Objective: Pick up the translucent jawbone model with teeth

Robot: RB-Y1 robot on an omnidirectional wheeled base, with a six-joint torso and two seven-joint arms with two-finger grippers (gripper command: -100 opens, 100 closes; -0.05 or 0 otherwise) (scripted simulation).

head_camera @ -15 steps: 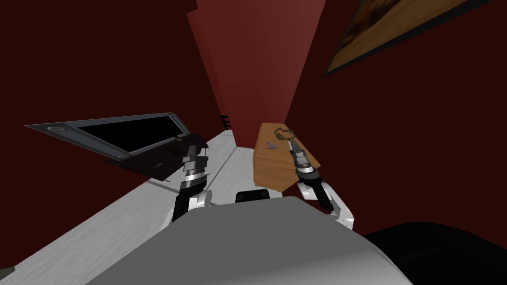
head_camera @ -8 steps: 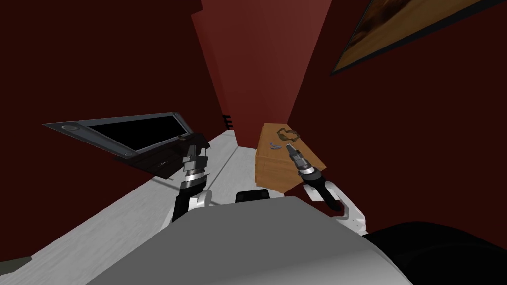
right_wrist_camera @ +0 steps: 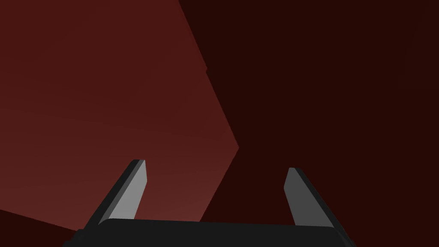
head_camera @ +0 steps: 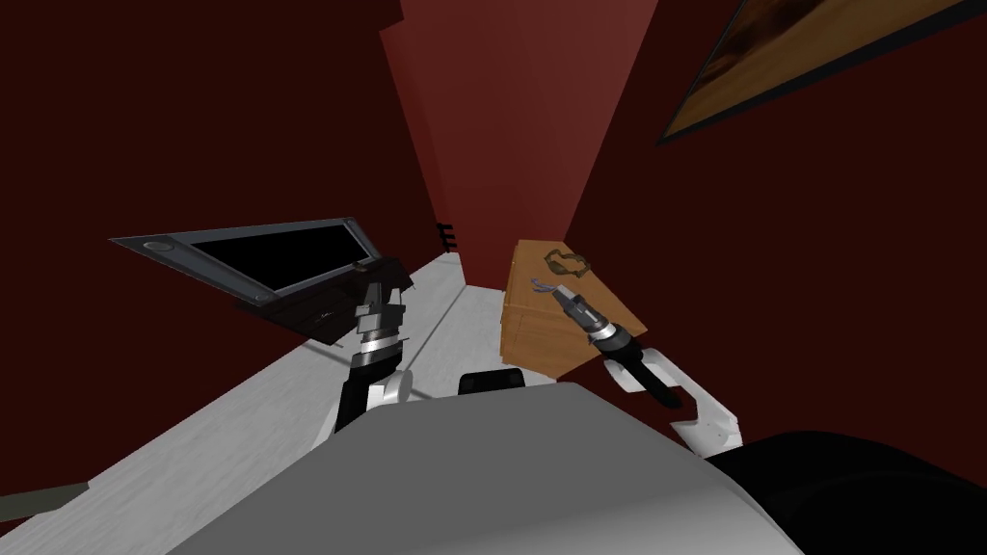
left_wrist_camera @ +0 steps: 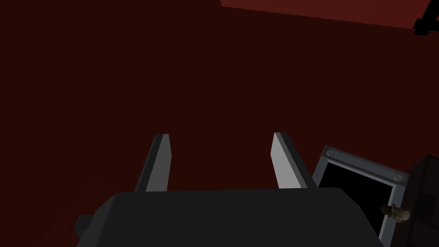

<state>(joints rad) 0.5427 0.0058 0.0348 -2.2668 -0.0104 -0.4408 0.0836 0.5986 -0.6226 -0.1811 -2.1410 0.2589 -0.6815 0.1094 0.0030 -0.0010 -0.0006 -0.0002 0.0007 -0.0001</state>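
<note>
Dark red walls (head_camera: 520,116) surround a wooden cabinet (head_camera: 525,332); right gripper (head_camera: 558,293), jaws wide, hovers beside the greyish jawbone model (head_camera: 541,285); best to tip down, straddle it, close gently.

You are working in a dim room. The dark red walls (head_camera: 193,116) give back little light, and one far wall panel (head_camera: 520,125) reads a shade lighter. The pale floor (head_camera: 241,414) is your brightest area, and the orange-brown wooden surface (head_camera: 535,332) comes next. Inside the grey frame (head_camera: 164,249) lies a pure black area. The head view's wide lens splays the walls toward the corners, and the whole picture sits rolled. At the left gripper (left_wrist_camera: 220,136), one of the fingers (left_wrist_camera: 285,165) catches light grey while the other stays shaded. The right gripper (right_wrist_camera: 216,166) shows the same split, brighter toward the lighter wall.
</note>
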